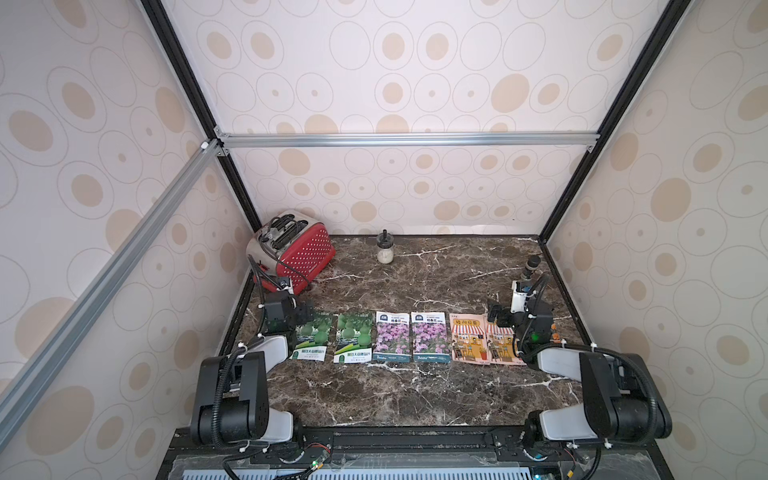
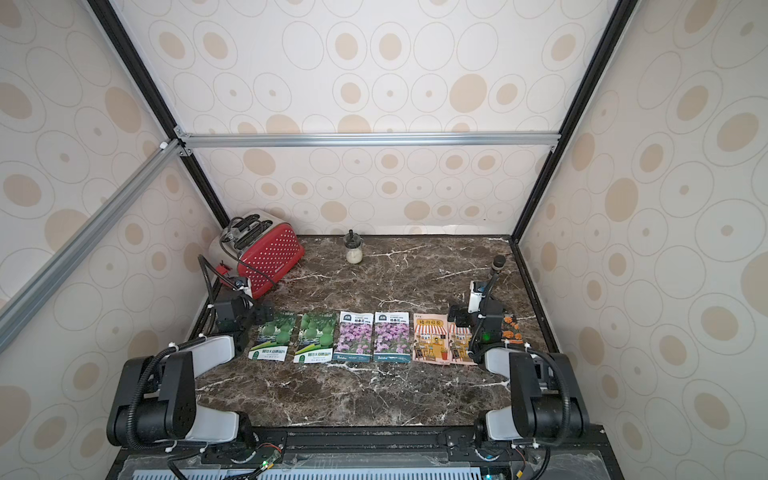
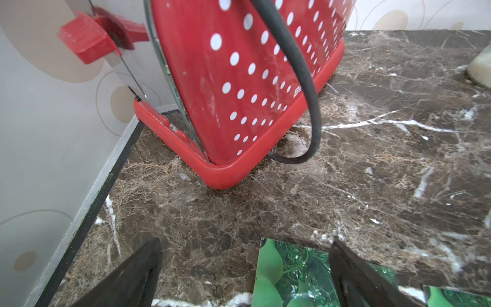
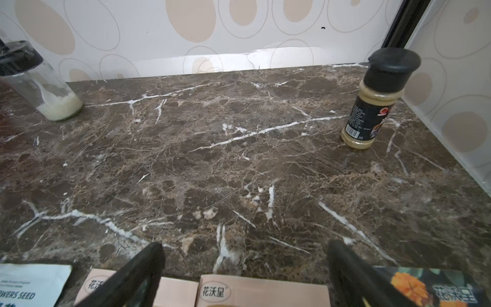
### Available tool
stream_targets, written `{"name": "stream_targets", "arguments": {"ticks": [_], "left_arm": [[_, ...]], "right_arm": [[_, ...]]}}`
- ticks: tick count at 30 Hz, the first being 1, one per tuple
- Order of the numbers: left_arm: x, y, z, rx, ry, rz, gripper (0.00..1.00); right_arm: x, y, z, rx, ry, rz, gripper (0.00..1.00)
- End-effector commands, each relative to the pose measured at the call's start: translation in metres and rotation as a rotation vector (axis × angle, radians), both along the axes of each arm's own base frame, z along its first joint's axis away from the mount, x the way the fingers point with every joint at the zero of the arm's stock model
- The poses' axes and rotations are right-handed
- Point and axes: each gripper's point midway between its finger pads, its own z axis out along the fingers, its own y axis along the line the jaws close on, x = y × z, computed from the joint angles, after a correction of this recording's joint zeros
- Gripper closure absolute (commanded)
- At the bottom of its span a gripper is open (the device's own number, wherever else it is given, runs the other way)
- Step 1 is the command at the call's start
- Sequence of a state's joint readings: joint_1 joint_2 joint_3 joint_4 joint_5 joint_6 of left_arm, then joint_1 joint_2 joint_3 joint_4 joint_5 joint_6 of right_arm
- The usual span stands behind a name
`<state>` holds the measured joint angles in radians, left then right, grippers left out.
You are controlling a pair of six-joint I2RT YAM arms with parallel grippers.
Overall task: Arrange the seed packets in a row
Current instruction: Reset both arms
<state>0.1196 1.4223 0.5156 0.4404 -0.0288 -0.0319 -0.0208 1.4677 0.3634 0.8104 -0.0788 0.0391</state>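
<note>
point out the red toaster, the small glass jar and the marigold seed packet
red toaster (image 1: 307, 251), in a top view, on its dotted red side
small glass jar (image 1: 385, 254), in a top view, on its white-filled lower body
marigold seed packet (image 4: 410, 288), right wrist view, on the orange flower print

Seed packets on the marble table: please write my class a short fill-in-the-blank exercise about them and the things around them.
1. The two seed packets nearest the left tool show green ____.
2. The toaster at the back is ____ with white dots.
3. The glass jar holds ____ grains.
4. The right tool is ____ and holds nothing.
Missing words: gourds; red; white; open.
</note>
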Motion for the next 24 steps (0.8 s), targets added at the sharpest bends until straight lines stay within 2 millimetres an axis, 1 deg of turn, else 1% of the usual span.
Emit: {"name": "stream_targets", "arguments": {"ticks": [1, 2, 3, 5, 12, 14, 17, 19, 21, 22, 24], "left_arm": [[0.010, -0.002, 0.017, 0.028, -0.055, -0.025, 0.01], [0.010, 0.000, 0.018, 0.028, -0.058, -0.018, 0.01], [0.010, -0.001, 0.019, 0.022, -0.067, -0.020, 0.01], [0.010, -0.005, 0.022, 0.007, -0.088, -0.031, 0.01], [0.012, -0.013, 0.025, -0.025, -0.129, -0.029, 0.01], [0.012, -0.019, 0.026, -0.001, -0.131, -0.028, 0.01], [0.011, -0.015, 0.027, 0.019, -0.134, 0.015, 0.01], [0.014, -0.018, 0.027, 0.029, -0.150, -0.014, 0.01], [0.015, -0.018, 0.022, 0.033, -0.176, -0.013, 0.01], [0.016, -0.021, 0.019, 0.035, -0.187, -0.031, 0.01], [0.015, -0.023, 0.010, 0.049, -0.199, -0.031, 0.01]], "right_arm": [[0.004, 0.008, 0.005, -0.058, -0.083, 0.027, 0.01], [0.003, 0.010, 0.002, -0.073, -0.065, 0.034, 0.01], [0.005, 0.009, 0.000, -0.076, -0.055, 0.022, 0.01], [0.007, 0.005, 0.001, -0.069, -0.073, -0.004, 0.01], [0.003, 0.001, 0.002, -0.067, -0.087, -0.028, 0.01], [0.000, 0.001, 0.004, -0.066, -0.106, -0.030, 0.01], [-0.002, 0.000, 0.005, -0.067, -0.117, -0.036, 0.01], [-0.002, 0.000, 0.004, -0.068, -0.116, -0.039, 0.01], [-0.002, -0.001, 0.005, -0.067, -0.120, -0.045, 0.01], [-0.002, -0.002, 0.005, -0.067, -0.120, -0.047, 0.01], [-0.004, -0.003, 0.005, -0.067, -0.126, -0.053, 0.01]]}}
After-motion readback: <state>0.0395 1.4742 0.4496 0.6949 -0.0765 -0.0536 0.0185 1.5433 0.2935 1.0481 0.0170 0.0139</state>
